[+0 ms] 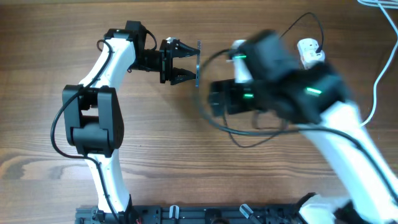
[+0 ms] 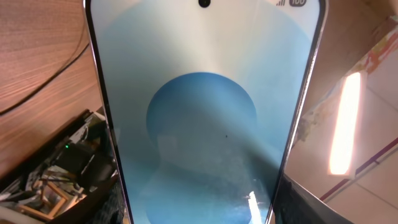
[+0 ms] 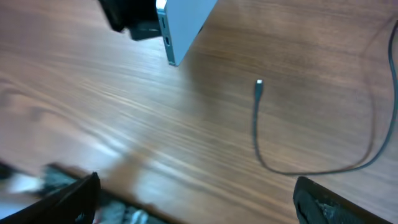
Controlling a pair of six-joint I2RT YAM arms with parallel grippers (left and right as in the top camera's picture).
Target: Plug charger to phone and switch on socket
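The phone [image 1: 198, 62] is pinched between the two fingers of the left tool [image 1: 191, 63], which are closed on its long sides. It stands on edge, so from overhead it shows only as a thin line just past the fingertips. In the left wrist view its pale blue screen faces back toward the tool and fills most of the picture. Its lower edge is held clear of the table [image 1: 186, 155].

The left arm rises from the near edge of the table, bends at the elbow, and turns its wrist sideways toward the centre.

The charger [image 3: 256, 134] lies loose on the table ahead of the right tool [image 3: 196, 190]. Its connector tip [image 3: 259, 83] points toward the phone but lies apart from it. The right tool's fingers [image 3: 71, 196] are spread wide and hold nothing.

The right arm reaches in from the near right corner and is blurred from overhead. Beyond it lies the white socket [image 1: 309, 52], with a thick white cord [image 1: 377, 81] trailing off to its side.
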